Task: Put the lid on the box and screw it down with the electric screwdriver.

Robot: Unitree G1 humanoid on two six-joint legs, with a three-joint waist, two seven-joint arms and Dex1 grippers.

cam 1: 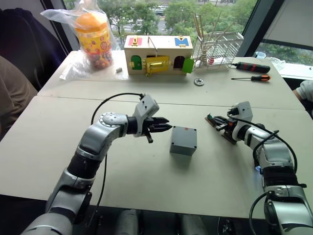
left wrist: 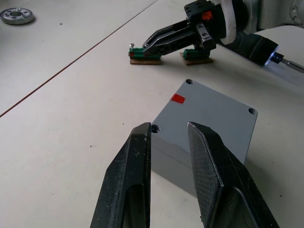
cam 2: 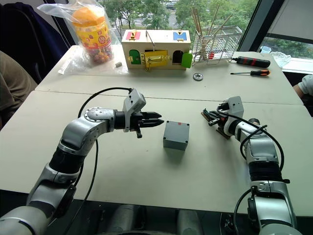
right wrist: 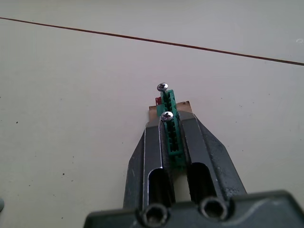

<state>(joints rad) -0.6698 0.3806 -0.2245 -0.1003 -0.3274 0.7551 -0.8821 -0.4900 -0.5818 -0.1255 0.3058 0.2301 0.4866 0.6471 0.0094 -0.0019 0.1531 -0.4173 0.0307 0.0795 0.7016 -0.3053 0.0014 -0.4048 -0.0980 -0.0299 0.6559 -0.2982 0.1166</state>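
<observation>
Evidently I hover my left gripper (cam 1: 164, 128) beside the box (cam 1: 183, 140), fingers slightly apart — right gripper (cam 2: 211, 118) clamps a green screw strip (right wrist: 170, 130), keeping screws handy.

Our left arm reaches forward with the elbow bent and the forearm swung inward across the body, wrist level. Our left gripper (cam 1: 165, 128) points toward our right side, its two black fingers (left wrist: 128, 190) lying close together with a narrow gap between them, nothing held. Our right arm stretches forward from the shoulder, forearm angled inward, wrist low. Our right gripper (cam 2: 211, 117) points toward our left side, its fingers (right wrist: 153, 142) pressed against both sides of a small green strip (right wrist: 170, 128).
</observation>
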